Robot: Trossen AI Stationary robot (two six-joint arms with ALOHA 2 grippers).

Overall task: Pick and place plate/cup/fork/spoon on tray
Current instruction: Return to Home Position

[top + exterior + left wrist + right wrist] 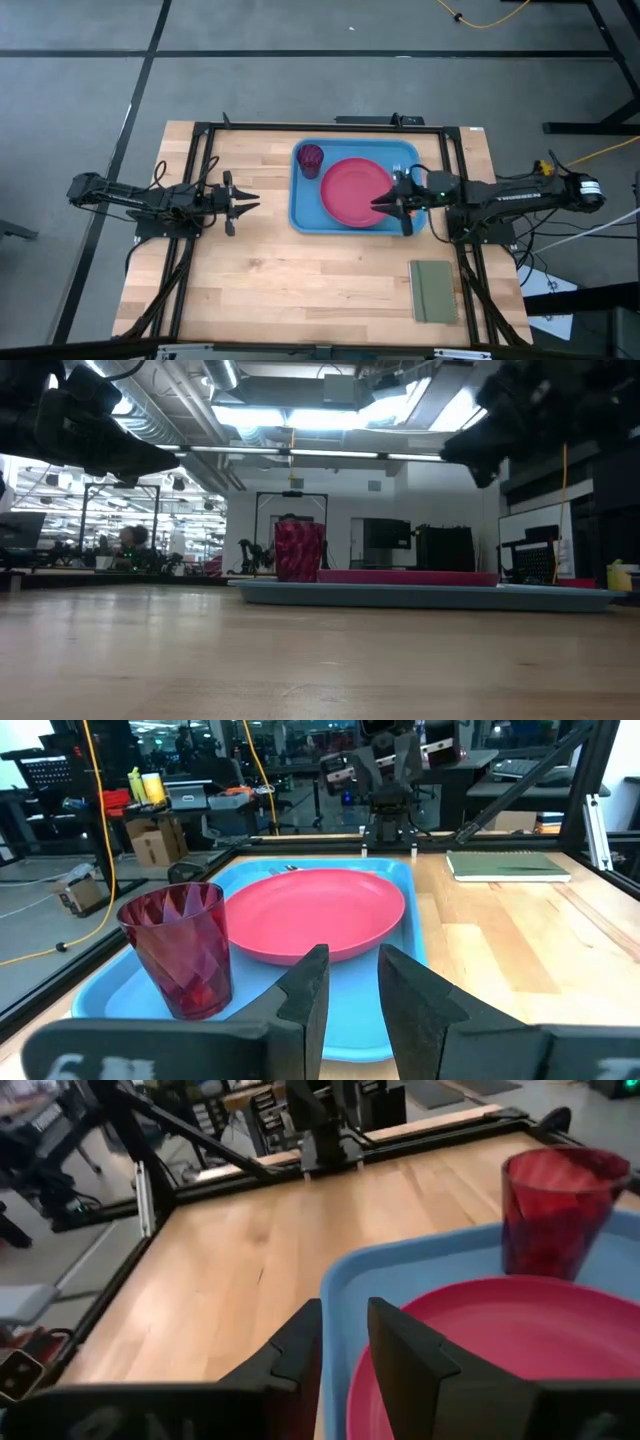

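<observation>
Right gripper over plate edge, fingers narrowly parted, holding nothing. Plate flat in tray; cup upright in tray's far-left corner. Left gripper slightly parted, empty, left of tray.

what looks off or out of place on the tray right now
Nothing stands out. The plate lies flat in the tray, and the cup stands upright beside it in a corner. A fork or spoon can be made out.

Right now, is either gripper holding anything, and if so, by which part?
Nothing is held. The left gripper waits open over bare table, and the right gripper hangs open above the plate with nothing between its fingers.
</observation>
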